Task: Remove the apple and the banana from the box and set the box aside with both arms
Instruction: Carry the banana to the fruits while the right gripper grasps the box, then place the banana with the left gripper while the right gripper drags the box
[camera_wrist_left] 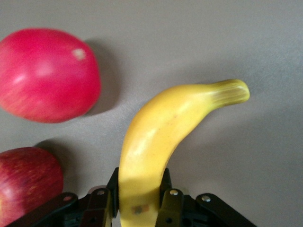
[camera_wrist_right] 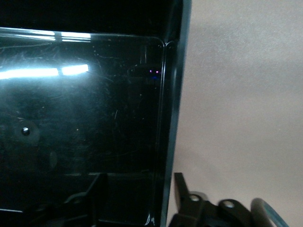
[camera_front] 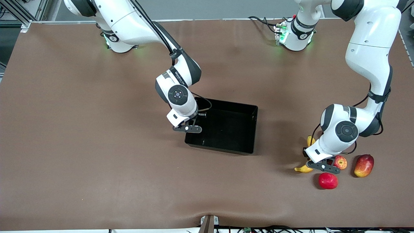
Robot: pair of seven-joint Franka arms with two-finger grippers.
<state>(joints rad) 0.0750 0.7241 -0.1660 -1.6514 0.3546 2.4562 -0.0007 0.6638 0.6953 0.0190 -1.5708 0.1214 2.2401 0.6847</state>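
The yellow banana (camera_front: 304, 169) lies on the brown table toward the left arm's end. My left gripper (camera_front: 323, 165) is down on it. In the left wrist view the gripper (camera_wrist_left: 139, 177) is shut on the banana (camera_wrist_left: 165, 123), one finger on each side. The streaked red apple (camera_front: 340, 162) sits right beside the gripper; it also shows in the left wrist view (camera_wrist_left: 26, 182). The black box (camera_front: 254, 129) stands mid-table. My right gripper (camera_front: 188, 128) is open astride the box wall (camera_wrist_right: 169, 118) toward the right arm's end, one finger inside and one outside.
A plain red apple (camera_front: 328, 180) lies nearer the front camera than the streaked one, and shows in the left wrist view (camera_wrist_left: 47, 75). A red-yellow mango (camera_front: 364, 165) lies beside them, toward the table's end. The box holds nothing.
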